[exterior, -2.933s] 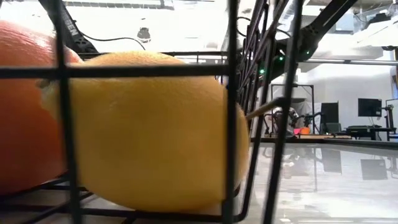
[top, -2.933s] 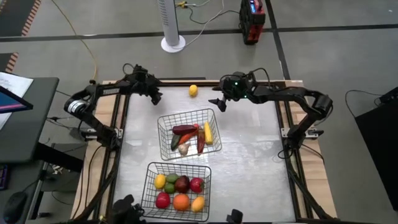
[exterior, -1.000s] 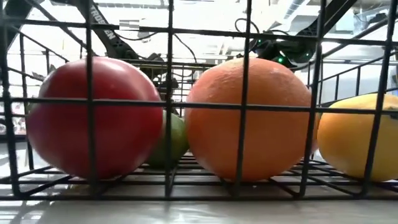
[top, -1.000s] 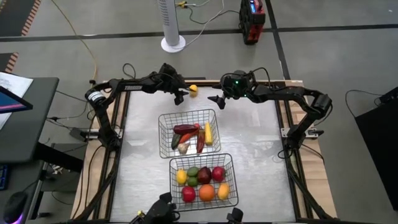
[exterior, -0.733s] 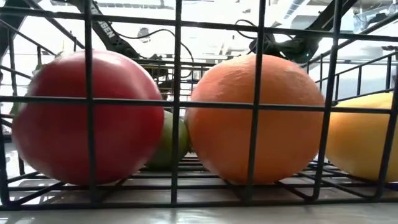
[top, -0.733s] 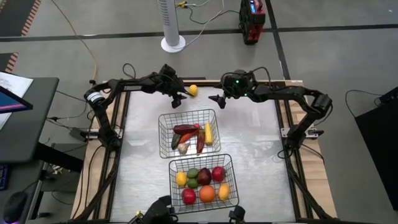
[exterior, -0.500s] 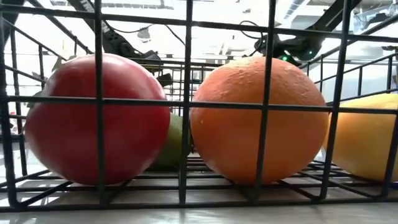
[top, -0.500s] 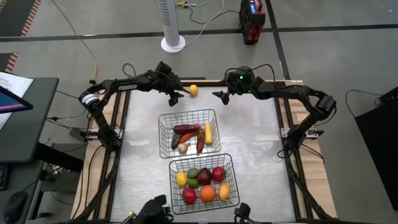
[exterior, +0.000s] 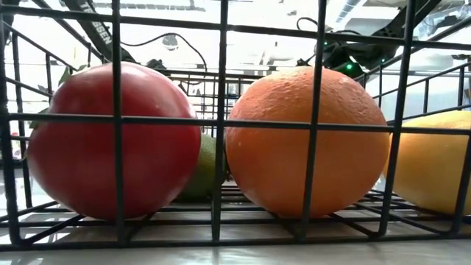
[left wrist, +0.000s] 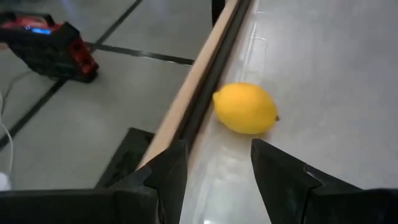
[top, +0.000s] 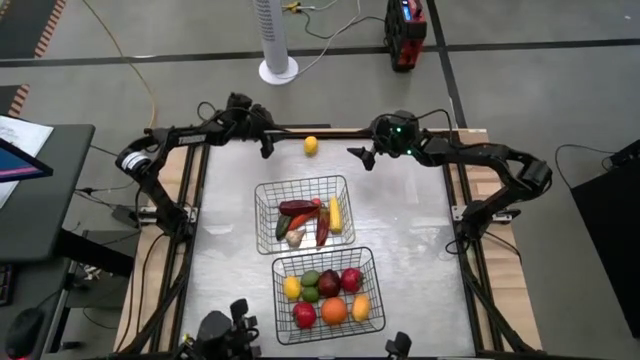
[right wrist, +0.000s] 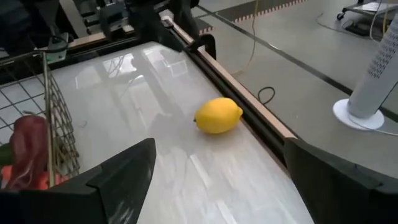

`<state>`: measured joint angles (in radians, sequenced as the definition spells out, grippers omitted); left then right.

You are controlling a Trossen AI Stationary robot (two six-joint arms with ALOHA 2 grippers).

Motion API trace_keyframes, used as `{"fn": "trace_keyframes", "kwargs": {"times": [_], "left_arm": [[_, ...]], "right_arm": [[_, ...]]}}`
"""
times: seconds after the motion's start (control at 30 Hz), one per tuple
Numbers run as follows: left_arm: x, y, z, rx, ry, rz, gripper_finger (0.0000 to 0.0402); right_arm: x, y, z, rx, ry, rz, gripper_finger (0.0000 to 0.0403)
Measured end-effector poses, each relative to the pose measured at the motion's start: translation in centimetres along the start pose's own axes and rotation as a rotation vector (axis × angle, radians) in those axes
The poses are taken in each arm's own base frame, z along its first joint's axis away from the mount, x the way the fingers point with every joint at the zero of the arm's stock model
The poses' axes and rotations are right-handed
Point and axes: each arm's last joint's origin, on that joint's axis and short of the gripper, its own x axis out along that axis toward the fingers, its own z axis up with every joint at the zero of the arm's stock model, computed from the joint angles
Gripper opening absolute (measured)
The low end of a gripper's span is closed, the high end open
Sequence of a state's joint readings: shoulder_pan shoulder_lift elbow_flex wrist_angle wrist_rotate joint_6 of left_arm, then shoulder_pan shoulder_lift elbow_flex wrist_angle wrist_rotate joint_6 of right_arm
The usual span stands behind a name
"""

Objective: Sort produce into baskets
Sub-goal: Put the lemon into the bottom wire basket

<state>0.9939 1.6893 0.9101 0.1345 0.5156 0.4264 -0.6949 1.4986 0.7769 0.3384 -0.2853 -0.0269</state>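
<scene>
Sorting near its end, with one piece left outside. Nearest the low camera stands the fruit basket [top: 325, 293], holding a red apple [exterior: 110, 140], an orange [exterior: 305, 140], a yellow fruit [exterior: 434, 162] and a lime [exterior: 206, 169] behind them; beyond it the vegetable basket [top: 303, 213] holds red peppers, corn, garlic and dark pieces. Farther still, a single lemon [top: 311, 145] lies on the table against its far edge rail [left wrist: 205, 93], well beyond the vegetable basket. The left gripper [top: 266, 148] sits beside the lemon, apart from it, its fingers [left wrist: 168, 174] narrowly parted and empty; the right gripper [top: 362, 155] flanks the lemon's other side, spread wide and empty. The step in hand appears to be fetching this lemon; the next move likely calls for closing in, grasping and carrying it to the fruit basket.
</scene>
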Motion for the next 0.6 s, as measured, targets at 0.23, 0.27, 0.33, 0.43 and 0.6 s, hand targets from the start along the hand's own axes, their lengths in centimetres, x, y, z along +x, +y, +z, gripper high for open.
{"fn": "trace_keyframes", "kwargs": {"times": [0.23,0.27,0.33,0.43,0.6], "left_arm": [[2.0,1.3,-0.1,0.051,0.021,-0.005,0.0164],[2.6,1.5,-0.1,0.061,0.029,-0.008,0.0164],[3.7,1.6,-0.5,0.090,0.046,-0.017,0.0164],[4.9,1.8,-0.9,0.121,0.076,-0.013,0.0164],[6.0,1.2,-0.7,0.201,0.100,-0.016,0.0173]], "right_arm": [[0.1,0.4,0.2,-0.010,-0.022,0.011,0.0380],[0.1,0.4,0.2,-0.010,-0.019,0.014,0.0380],[0.1,0.5,0.2,-0.010,-0.017,0.015,0.0380],[0.2,0.6,0.2,-0.010,-0.010,0.020,0.0380],[0.2,0.6,0.2,-0.011,-0.012,0.019,0.0380]]}}
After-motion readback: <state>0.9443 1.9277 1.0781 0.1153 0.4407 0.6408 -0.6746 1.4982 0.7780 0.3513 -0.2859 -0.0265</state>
